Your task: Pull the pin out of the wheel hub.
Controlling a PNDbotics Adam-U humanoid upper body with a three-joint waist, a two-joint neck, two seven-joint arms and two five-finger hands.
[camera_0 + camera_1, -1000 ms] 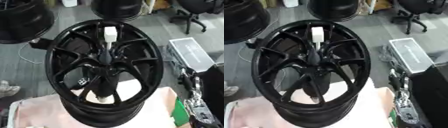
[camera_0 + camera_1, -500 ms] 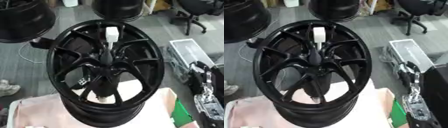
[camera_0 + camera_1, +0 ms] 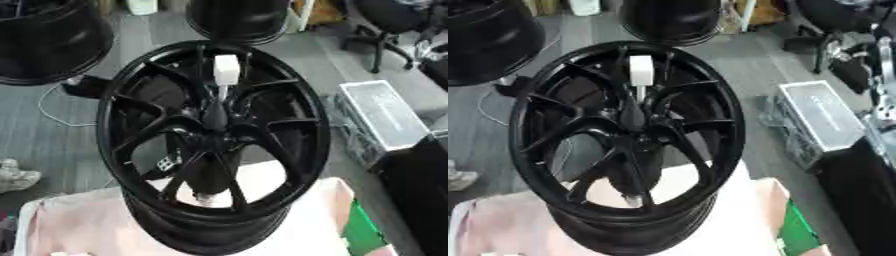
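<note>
The pin (image 3: 224, 82) stands upright from the wheel hub (image 3: 213, 135), white head topmost; my left hand does not show, so I cannot tell its state.

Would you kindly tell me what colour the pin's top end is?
White. The pin stands out against the black wheel hub, clearest in the left eye view.

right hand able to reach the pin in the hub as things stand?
Probably yes. The pin sticks up out of the wheel hub with its white head uncovered. The right hand shows at the right edge of the right eye view, with nothing between it and the pin.
</note>
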